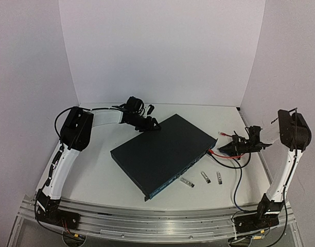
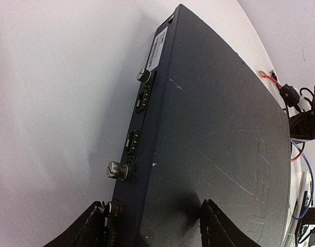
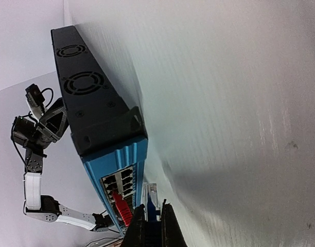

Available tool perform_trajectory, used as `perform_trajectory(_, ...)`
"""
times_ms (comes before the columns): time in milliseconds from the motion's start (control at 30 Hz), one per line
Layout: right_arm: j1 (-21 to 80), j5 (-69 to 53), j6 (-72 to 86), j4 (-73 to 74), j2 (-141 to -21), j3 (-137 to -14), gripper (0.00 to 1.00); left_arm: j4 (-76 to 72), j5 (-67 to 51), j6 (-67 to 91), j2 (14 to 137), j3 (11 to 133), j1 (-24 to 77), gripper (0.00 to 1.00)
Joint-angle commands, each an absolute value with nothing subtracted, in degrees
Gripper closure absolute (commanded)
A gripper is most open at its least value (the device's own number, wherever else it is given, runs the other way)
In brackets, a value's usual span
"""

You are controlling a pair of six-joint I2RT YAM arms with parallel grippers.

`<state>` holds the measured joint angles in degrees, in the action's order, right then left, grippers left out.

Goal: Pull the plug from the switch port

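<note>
Your switch [image 1: 160,152] lies diagonally across the middle of the tabletop [image 1: 95,175], its port face toward the near right corner. Your left gripper [image 1: 149,125] clamps its far left edge. Your right gripper [image 1: 225,149], closed on a blue cable [image 3: 153,229], sits just right of the red plug [image 3: 121,206], so it is the nearer one.

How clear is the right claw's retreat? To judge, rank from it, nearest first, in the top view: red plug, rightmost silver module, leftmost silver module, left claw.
From the right claw:
1. red plug, just left.
2. rightmost silver module, toward the bases.
3. leftmost silver module, farther left.
4. left claw, across the switch.
</note>
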<state>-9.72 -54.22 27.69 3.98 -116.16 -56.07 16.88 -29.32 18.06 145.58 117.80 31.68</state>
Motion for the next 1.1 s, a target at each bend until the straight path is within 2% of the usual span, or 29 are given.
perform_trajectory(0,-10.18,-48.05,25.79,5.73,-109.99,-56.99,1.00,24.84,-22.06,16.79,150.63,115.54,31.90,0.38)
perform_trajectory(233,-10.15,-36.16,19.15,12.29,-102.82,-62.69,1.00,24.33,-22.15,16.79,150.21,115.64,31.90,0.38)
perform_trajectory(600,-10.04,-16.19,12.18,12.12,-97.02,-72.10,1.00,23.29,-22.76,16.96,150.55,115.61,31.90,0.39)
perform_trajectory(900,-9.29,-4.85,3.18,9.81,-96.40,-83.29,1.00,22.76,-22.76,17.01,150.43,115.36,31.90,0.38)
perform_trajectory(1067,-7.91,1.59,-4.53,1.64,-96.06,-86.01,1.00,22.87,-22.60,16.93,150.35,115.48,31.90,0.38)
